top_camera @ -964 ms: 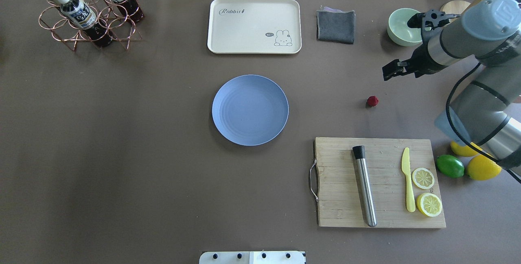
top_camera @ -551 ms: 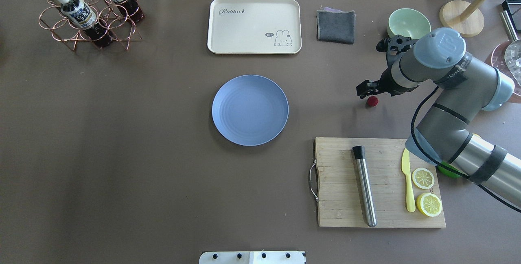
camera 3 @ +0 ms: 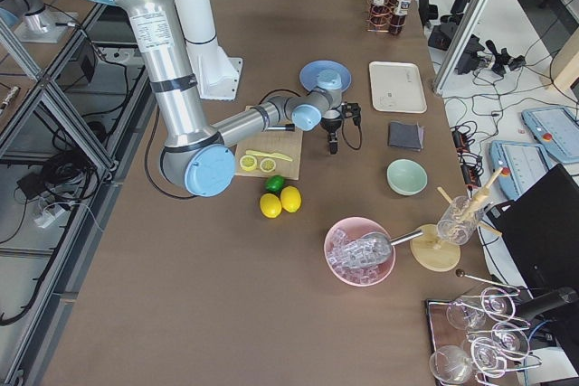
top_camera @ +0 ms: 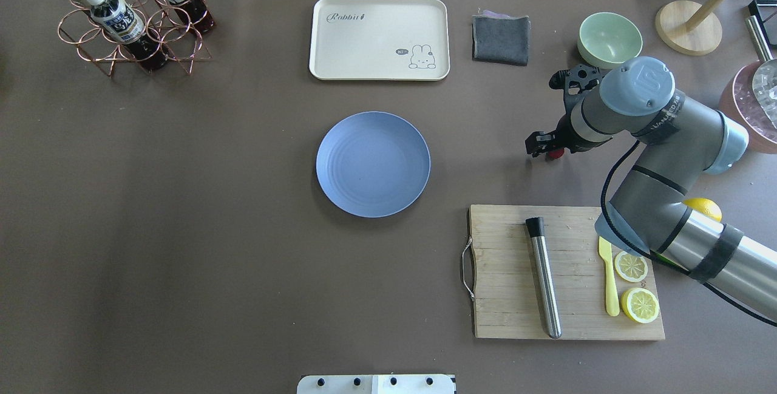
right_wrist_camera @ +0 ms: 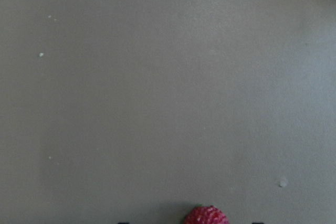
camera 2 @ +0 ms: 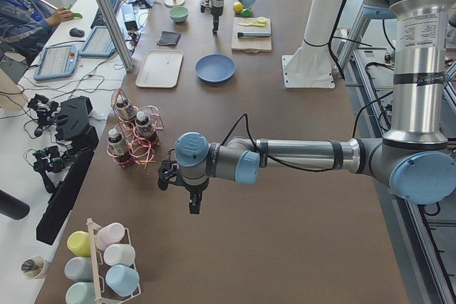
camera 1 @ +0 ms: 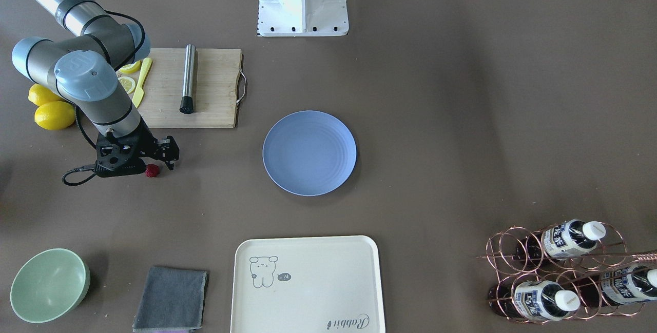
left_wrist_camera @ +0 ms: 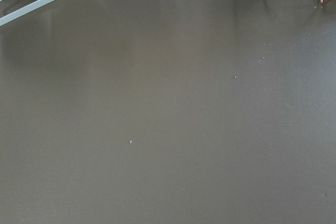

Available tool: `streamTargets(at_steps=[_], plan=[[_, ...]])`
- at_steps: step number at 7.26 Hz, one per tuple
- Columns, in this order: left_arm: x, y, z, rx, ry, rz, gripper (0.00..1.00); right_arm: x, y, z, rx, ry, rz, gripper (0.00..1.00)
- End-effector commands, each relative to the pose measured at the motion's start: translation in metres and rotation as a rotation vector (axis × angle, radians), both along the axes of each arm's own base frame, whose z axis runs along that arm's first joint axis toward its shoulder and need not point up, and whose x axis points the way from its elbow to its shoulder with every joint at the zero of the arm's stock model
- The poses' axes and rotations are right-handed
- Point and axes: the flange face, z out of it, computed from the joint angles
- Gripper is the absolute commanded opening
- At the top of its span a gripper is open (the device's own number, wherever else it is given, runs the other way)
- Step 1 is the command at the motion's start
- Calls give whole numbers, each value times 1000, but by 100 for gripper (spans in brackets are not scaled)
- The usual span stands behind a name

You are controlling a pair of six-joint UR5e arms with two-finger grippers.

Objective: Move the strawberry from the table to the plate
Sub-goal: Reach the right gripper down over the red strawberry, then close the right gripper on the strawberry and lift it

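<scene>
Right hand [top_camera: 544, 147] sits low over the strawberry [camera 1: 152, 170] on the table [top_camera: 243, 260], spread wide either side of it, plate [top_camera: 373, 164] well apart.

The strawberry [camera 1: 152, 171], a tiny dark-red, bumpy berry, seems to rest on the counter [top_camera: 182, 200], well apart from the plate [top_camera: 373, 164], off that plate's robot-right side; the overhead view half hides it. The plate is round, flat, periwinkle blue and faintly ringed, lying level on the matte brown-grey counter.
</scene>
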Motion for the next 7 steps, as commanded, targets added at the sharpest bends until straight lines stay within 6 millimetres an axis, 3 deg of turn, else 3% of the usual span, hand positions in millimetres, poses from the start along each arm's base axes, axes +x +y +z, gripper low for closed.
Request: streamTargets(at_steps=[1, 2, 3, 4, 6, 7], plan=[[0, 1, 1, 0, 0, 0, 99, -3, -2, 1, 2, 4, -2, 66], [0, 0, 0, 3, 0, 0, 99, -3, -3, -1, 4, 1, -2, 49], [1, -1, -1, 2, 2, 1, 99, -3, -2, -5, 9, -3, -2, 15], [3, -1, -1, 5, 2, 4, 99, -7, -6, -22, 25, -24, 3, 0], [4, -5, -4, 8, 2, 6, 99, -22, -20, -71, -1, -85, 67, 0], [4, -5, -5, 10, 2, 6, 99, -39, -23, -111, -64, -149, 143, 0]])
